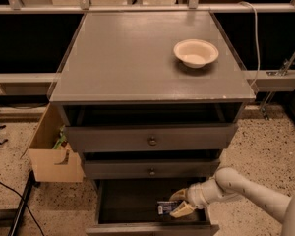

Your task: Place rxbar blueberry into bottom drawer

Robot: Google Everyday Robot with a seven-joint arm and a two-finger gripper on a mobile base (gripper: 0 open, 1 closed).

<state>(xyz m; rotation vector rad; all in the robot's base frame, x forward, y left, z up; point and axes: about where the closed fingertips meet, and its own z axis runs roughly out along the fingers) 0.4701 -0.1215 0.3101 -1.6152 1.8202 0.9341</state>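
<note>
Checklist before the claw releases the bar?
1. Bottom drawer open: ok.
2. Bar within the drawer's outline: ok.
3. Claw inside the drawer, gripping the bar's right end: ok.
4. Bar resting on the drawer floor: cannot tell.
5. Middle drawer not blocking the claw: ok.
6. Bowl on the cabinet top, far from the claw: ok.

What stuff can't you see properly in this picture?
Camera view only:
Snack bar: gripper covers its right end, inside the bottom drawer; wrapper writing too small.
Bottom drawer: front cut off by the lower edge.
Cardboard box: contents mostly hidden by the cabinet.
Robot arm: cut off at the right edge.
</note>
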